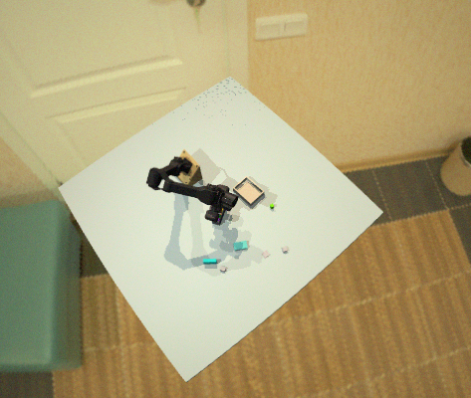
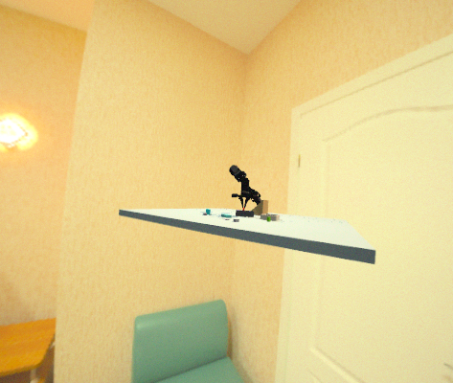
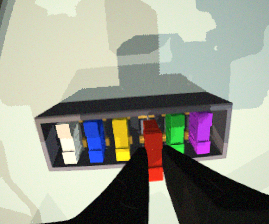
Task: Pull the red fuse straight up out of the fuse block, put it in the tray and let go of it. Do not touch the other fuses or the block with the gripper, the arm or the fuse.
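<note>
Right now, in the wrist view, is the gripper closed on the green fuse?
No, the gripper is closed on the red fuse, with the green fuse sitting untouched beside it.

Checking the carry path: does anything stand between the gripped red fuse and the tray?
Nothing visible does. The jaws hold the red fuse above the fuse block, flanked by the yellow fuse and green fuse. The tray lies just beside the gripper.

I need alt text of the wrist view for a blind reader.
The pincer is shut on the red fuse, partly raised from the fuse block. White, blue and yellow fuses sit to its left, green and purple to its right.
</note>
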Robot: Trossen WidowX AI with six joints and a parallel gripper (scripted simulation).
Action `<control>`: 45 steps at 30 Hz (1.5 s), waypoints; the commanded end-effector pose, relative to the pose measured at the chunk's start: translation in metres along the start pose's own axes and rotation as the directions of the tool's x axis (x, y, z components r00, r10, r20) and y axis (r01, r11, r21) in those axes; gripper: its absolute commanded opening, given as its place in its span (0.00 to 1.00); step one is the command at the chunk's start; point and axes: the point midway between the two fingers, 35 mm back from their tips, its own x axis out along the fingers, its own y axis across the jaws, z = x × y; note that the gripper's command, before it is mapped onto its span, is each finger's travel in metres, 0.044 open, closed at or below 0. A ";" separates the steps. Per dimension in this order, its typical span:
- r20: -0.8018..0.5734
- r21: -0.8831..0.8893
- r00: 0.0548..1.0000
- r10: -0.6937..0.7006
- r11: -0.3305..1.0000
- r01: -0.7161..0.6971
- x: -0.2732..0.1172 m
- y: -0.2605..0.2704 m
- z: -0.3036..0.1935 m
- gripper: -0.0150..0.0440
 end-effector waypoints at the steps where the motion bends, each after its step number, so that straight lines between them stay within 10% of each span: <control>1: 0.005 0.005 1.000 0.002 1.000 -0.002 -0.003 0.000 0.001 0.25; 45: 0.005 0.003 1.000 0.001 1.000 -0.001 -0.038 0.001 0.000 0.25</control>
